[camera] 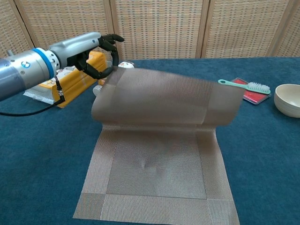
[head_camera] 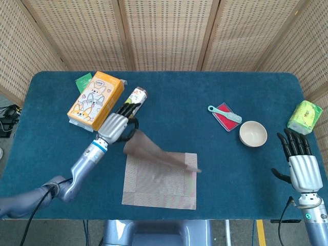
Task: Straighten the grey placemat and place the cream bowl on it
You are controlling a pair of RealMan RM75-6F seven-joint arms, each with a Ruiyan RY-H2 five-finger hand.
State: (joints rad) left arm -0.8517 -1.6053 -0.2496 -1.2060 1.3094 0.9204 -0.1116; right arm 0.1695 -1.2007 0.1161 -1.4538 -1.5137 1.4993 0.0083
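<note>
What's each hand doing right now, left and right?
Left hand: pinching a corner of the grey placemat, lifting its far half off the table.
Right hand: open, fingers apart, holding nothing.

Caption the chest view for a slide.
Left hand lifts the grey placemat's folded half off the table while the cream bowl waits at right.

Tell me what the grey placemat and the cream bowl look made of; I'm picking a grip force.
The grey placemat looks like a woven vinyl or fabric mesh, matte: fine ribbed weave, and the lifted half bends in a soft curve from the left hand. The cream bowl looks like glazed ceramic or hard plastic: smooth, rigid and evenly coloured.
</note>
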